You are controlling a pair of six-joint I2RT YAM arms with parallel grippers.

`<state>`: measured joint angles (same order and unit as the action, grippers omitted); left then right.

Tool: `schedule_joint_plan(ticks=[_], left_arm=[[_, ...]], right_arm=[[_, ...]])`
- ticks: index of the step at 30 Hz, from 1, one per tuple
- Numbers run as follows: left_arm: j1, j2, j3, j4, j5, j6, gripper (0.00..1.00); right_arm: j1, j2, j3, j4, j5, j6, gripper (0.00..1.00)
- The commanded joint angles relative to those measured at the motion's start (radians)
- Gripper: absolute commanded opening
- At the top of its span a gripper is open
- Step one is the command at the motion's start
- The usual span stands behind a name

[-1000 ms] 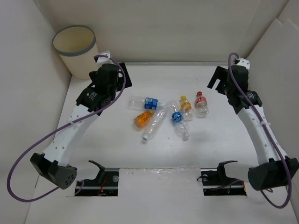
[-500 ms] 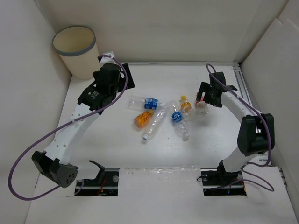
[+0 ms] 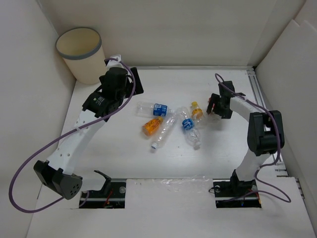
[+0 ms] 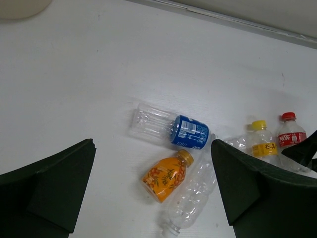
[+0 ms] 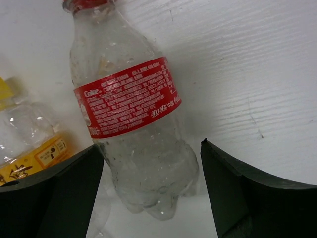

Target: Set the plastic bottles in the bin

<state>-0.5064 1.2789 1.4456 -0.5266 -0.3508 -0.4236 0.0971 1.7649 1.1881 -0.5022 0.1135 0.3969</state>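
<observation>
Across the white desk (image 3: 163,168), pale panels wall the work area on three sides. At the far-left corner stands the bin (image 3: 79,57), cream with a grey rim band, upright, its mouth facing the top camera. I see the left arm (image 3: 79,131) stretched toward the bin side and the right arm (image 3: 247,109) folded in toward the centre.

Left pincer (image 4: 152,145): spread wide, raised above the desk, gripping nothing and touching nothing. Its wrist camera looks down on the bottle cluster.

Right pincer (image 5: 151,148): parted and lowered to the desk, with one finger on either side of the lower body of the red-capped bottle (image 5: 129,109). A strip of desk shows between that bottle and the finger at the right of the wrist view. The other finger sits right at the bottle wall, and I cannot tell whether it touches.

The plastic bottles all lie on the desk near its centre, well apart from the bin:
- long clear bottle (image 4: 190,198), unlabelled;
- blue-labelled bottle (image 4: 190,133), just beyond it;
- second blue-labelled bottle (image 3: 188,126), beside the clear one;
- orange bottle (image 4: 166,178), touching the clear one;
- yellow-capped bottle (image 4: 262,144), just beside the red-capped one.
</observation>
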Motion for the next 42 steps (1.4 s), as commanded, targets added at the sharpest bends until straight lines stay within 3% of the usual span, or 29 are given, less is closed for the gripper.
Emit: schedule_joint_plan(ticks=[1, 5, 8, 9, 10, 14, 15, 17, 19, 21, 22, 25, 29, 42], left_arm=[[0.003, -0.009, 0.004, 0.022, 0.01, 0.011, 1.0], [0.003, 0.0, 0.004, 0.013, 0.01, 0.002, 1.0], [0.003, 0.011, 0.024, 0.004, 0.021, -0.007, 1.0], [0.003, 0.025, 0.024, 0.004, 0.021, -0.007, 1.0], [0.003, 0.037, 0.033, 0.004, 0.035, -0.007, 1.0], [0.003, 0.095, 0.087, 0.04, 0.134, -0.038, 1.0], [0.003, 0.111, 0.096, 0.054, 0.163, -0.047, 1.0], [0.003, 0.151, 0.105, 0.124, 0.238, -0.047, 1.0], [0.003, 0.16, 0.105, 0.209, 0.389, -0.047, 1.0], [0.003, 0.184, 0.095, 0.352, 0.566, -0.047, 1.0], [0.003, 0.185, 0.095, 0.402, 0.631, -0.047, 1.0], [-0.027, 0.232, 0.104, 0.559, 0.829, -0.037, 1.0], [-0.05, 0.267, 0.104, 0.692, 0.937, -0.035, 1.0], [-0.05, 0.335, 0.107, 0.708, 0.99, -0.064, 1.0]], right_arm=[[-0.007, 0.03, 0.007, 0.05, -0.037, 0.011, 0.83], [-0.007, 0.039, -0.004, 0.06, -0.046, 0.011, 0.66], [-0.025, 0.025, -0.013, 0.06, -0.046, 0.011, 0.48], [-0.025, 0.009, -0.013, 0.07, -0.046, 0.011, 0.39], [-0.025, -0.004, -0.022, 0.07, -0.046, 0.011, 0.15], [-0.025, -0.1, -0.022, 0.07, -0.025, 0.022, 0.07], [-0.034, -0.126, -0.022, 0.07, -0.049, 0.034, 0.0], [-0.034, -0.217, -0.022, 0.088, -0.096, 0.034, 0.0], [-0.034, -0.287, -0.048, 0.143, -0.255, 0.002, 0.0], [-0.034, -0.373, -0.068, 0.215, -0.467, -0.013, 0.0], [-0.025, -0.392, -0.068, 0.247, -0.691, -0.024, 0.0], [0.015, -0.429, -0.104, 0.404, -0.999, 0.025, 0.0], [0.116, -0.462, -0.09, 0.49, -1.057, 0.046, 0.0], [0.262, -0.417, -0.035, 0.703, -1.029, 0.181, 0.0]])
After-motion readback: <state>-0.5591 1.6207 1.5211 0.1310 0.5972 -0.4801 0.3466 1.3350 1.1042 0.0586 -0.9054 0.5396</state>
